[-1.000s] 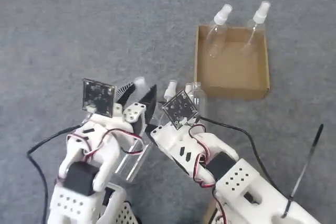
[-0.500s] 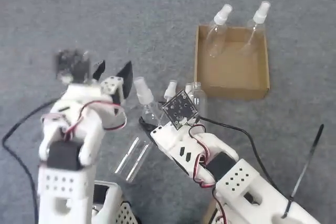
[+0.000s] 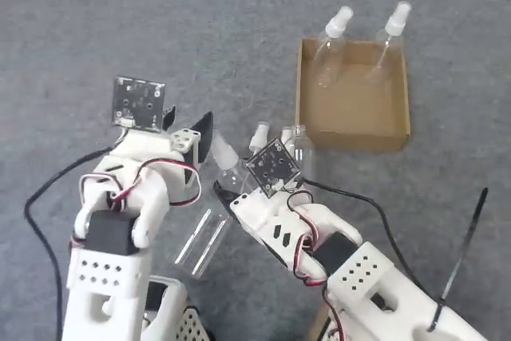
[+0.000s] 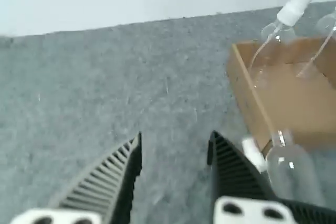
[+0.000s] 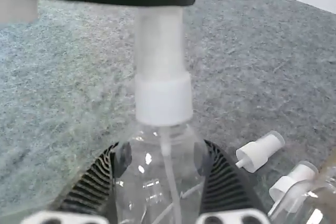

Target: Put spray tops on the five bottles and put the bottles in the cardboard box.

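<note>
The right gripper (image 5: 163,153) has its black ribbed jaws closed on the shoulders of a clear plastic bottle (image 5: 160,187). The bottle stands upright between them with a white spray top (image 5: 161,85) seated on its neck. In the high view this held bottle sits just ahead of the right arm's wrist, near the middle of the grey carpeted table (image 3: 80,53).

The left gripper (image 4: 175,148) has its jaws spread wide, with nothing between them but carpet below. From above, it hangs just beside the held bottle's spray top, on the side away from the box. Whether one finger touches the top cannot be told.

Just past the held bottle lie two loose white spray tops (image 5: 260,151). Next to them stands an uncapped clear bottle (image 3: 299,145), close to the near wall of the brown cardboard box (image 3: 355,140). Inside the box, two capped clear bottles (image 3: 329,49) lean against the far wall, their white tops reaching over its rim.

A long transparent item (image 3: 204,241) lies on the carpet between the two arms, too faint to identify.
</note>
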Motion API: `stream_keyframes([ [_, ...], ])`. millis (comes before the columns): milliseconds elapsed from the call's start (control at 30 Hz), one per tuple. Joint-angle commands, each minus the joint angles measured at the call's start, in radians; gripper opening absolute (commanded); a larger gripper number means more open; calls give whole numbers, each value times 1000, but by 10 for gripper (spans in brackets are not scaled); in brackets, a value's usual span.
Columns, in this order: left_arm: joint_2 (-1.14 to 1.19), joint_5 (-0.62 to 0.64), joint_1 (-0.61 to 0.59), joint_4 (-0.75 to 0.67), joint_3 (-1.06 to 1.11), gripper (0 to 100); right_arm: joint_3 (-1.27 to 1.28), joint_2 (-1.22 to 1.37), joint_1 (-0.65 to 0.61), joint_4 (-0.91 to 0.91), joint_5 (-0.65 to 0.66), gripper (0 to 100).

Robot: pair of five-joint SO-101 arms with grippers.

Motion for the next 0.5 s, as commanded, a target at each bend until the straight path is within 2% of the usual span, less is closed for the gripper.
stream_keyframes([
  [0, -37, -41, 11, -9, -4, 188, -18, -45, 5, -16, -12, 6],
  [267, -40, -35, -94, 66, -147, 191, -28, -45, 18, -16, -11, 6],
  [467, -89, -34, -95, 80, -76, 192, -147, -39, 128, 61, -11, 6],
])
